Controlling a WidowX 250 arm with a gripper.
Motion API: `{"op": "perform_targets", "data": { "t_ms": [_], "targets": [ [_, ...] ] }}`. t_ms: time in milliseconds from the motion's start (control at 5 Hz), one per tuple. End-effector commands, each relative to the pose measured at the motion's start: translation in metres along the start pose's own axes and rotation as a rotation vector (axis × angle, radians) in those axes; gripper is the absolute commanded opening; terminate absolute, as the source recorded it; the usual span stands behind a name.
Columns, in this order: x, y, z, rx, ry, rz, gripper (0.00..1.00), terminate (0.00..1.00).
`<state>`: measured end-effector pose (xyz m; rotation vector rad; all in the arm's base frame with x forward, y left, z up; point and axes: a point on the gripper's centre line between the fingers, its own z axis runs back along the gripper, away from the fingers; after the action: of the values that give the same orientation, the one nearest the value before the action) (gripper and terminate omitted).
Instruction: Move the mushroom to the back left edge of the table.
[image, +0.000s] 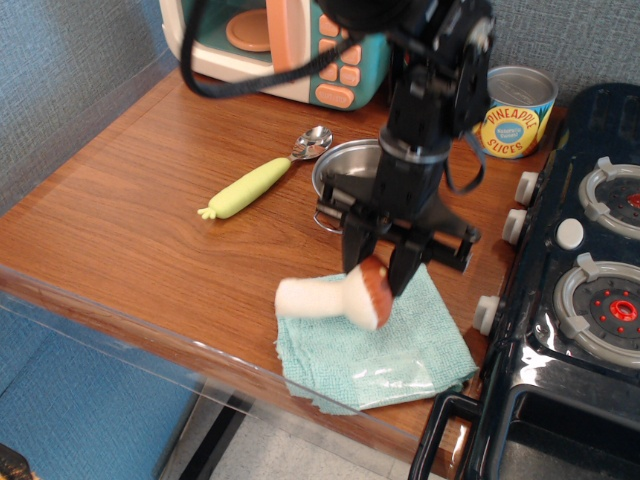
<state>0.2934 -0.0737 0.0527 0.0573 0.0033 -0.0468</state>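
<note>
The mushroom (335, 298) has a cream-white stem pointing left and a reddish-brown cap. It hangs slightly above the teal cloth (375, 343) near the front edge of the wood-grain table (130, 200). My gripper (378, 278) reaches down from above and is shut on the mushroom's cap, with black fingers on either side of it. The table's back left is bare wood in front of the toy microwave.
A spoon with a yellow-green handle (255, 184) lies left of a small metal pot (345, 175). A toy microwave (280, 45) stands at the back. A pineapple can (512, 112) stands at the back right. A black toy stove (580, 290) fills the right side.
</note>
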Motion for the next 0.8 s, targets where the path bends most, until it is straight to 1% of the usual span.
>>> {"op": "perform_targets", "data": {
  "t_ms": [0,200,400,600],
  "targets": [
    [0.053,0.092,0.067,-0.046,-0.19,0.27,0.0,0.0],
    [0.073,0.147,0.072,-0.019,-0.22,0.401,0.0,0.0],
    [0.089,0.199,0.065,0.01,-0.187,0.501,0.0,0.0],
    [0.091,0.227,0.055,0.034,-0.158,0.553,0.0,0.0]
  ]
}}
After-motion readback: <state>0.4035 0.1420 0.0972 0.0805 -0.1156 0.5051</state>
